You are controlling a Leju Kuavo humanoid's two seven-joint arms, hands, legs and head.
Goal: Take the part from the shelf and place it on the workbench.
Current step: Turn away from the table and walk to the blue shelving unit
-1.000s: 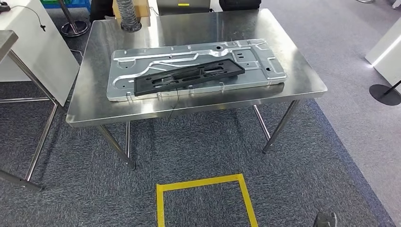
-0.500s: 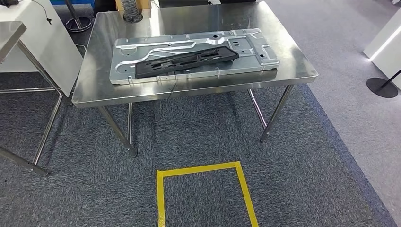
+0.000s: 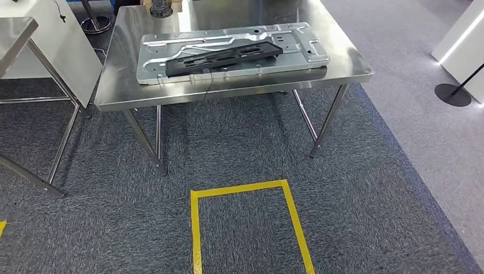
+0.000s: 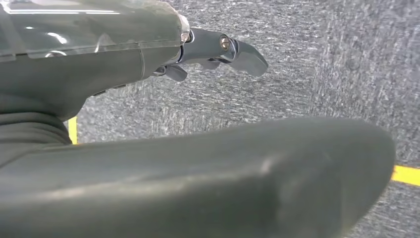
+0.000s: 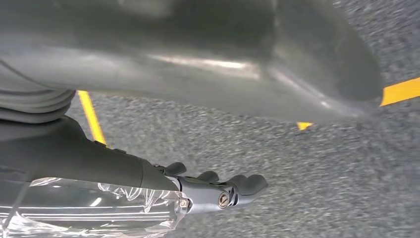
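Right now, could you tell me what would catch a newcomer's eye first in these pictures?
Most likely the steel workbench at the top of the head view, carrying a large stamped metal panel with a long black part lying across it. Next comes the yellow tape rectangle on the grey carpet in front of the bench. In the wrist views, the left hand and right hand hang over the carpet holding nothing.

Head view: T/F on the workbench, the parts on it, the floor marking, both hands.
1. A black plastic part lies on the stamped metal panel. True.
2. The panel sits on the carpet. False: on the steel workbench.
3. The yellow tape outline is under the workbench. False: on the carpet in front of it.
4. The left hand holds the black part. False: it holds nothing.
5. The right hand holds nothing. True.
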